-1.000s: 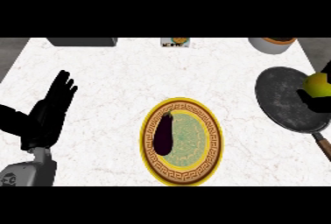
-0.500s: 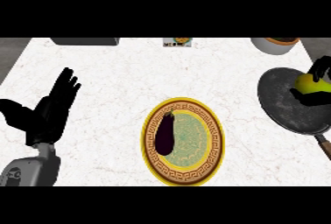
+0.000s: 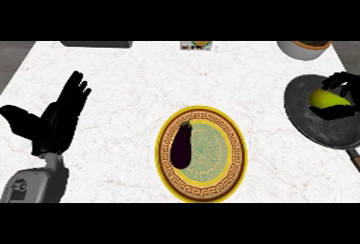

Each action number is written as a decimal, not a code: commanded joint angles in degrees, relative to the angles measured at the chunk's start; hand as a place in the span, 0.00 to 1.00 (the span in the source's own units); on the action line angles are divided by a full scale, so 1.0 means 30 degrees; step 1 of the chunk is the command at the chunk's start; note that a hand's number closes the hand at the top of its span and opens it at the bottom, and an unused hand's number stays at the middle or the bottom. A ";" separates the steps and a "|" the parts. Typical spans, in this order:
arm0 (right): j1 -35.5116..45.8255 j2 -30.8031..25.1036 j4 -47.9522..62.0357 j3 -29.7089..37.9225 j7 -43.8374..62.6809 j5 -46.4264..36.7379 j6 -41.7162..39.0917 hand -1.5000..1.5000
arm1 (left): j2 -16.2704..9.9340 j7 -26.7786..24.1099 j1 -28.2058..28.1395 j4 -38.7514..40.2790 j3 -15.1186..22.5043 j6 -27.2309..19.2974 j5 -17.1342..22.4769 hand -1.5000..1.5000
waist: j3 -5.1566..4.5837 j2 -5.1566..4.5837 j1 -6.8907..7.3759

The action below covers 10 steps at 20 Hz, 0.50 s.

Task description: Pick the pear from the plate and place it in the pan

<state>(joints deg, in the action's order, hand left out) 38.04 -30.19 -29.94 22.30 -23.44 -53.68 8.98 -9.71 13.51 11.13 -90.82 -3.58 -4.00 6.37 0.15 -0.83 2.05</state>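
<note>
My right hand (image 3: 340, 97) is curled round the yellow-green pear (image 3: 327, 98), which sits inside the dark round metal pan (image 3: 309, 121) at the white marble table's (image 3: 141, 81) right edge. My left hand (image 3: 57, 114) rests spread, fingers up. A dark purple eggplant (image 3: 183, 145) lies on the gold-rimmed patterned plate (image 3: 228, 157).

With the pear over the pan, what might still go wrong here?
1. The right robot hand is curled round the pear over the pan; on release the round fruit may roll toward the rim.
2. Pulling back, the fingers might nudge the pan or its handle at the view's edge.
3. The dark eggplant lies on the plate; it should stay untouched.
</note>
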 commanded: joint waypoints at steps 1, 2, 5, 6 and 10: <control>0.1216 -0.0201 0.3425 0.0369 0.0281 -0.0050 -0.0117 0.00 | -0.0281 -0.0070 0.0081 0.0500 -0.0549 0.0422 0.0485 0.50 | 0.0005 -0.0049 0.0145; 0.1498 -0.0791 0.3983 0.0540 -0.0449 0.0203 -0.0761 0.00 | 0.0022 0.0227 0.0412 -0.0110 -0.0116 -0.0145 -0.0036 0.50 | 0.0009 -0.0005 0.0060; 0.1440 -0.1070 0.5073 0.1264 -0.2314 0.0907 -0.0392 0.00 | 0.0097 0.0143 0.0756 0.0287 -0.0188 -0.0144 -0.0014 0.50 | 0.0030 -0.0076 0.0118; 0.0963 -0.0910 0.4949 0.1292 -0.3068 0.1168 -0.0445 0.00 | 0.0115 0.0980 0.0282 -0.0737 0.0115 -0.0208 -0.0063 0.50 | 0.0013 0.0056 -0.0062; 0.1773 -0.1515 0.4685 0.3460 -0.4653 0.3679 -0.2096 0.00 | -0.0004 0.0165 0.0885 0.0905 -0.0479 -0.0090 0.0081 0.50 | 0.0017 0.0025 -0.0340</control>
<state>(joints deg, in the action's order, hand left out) 42.14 -33.41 -16.71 28.49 -32.85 -47.65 5.99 -9.62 13.48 11.33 -90.34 -4.26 -3.68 6.71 0.22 -0.83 1.97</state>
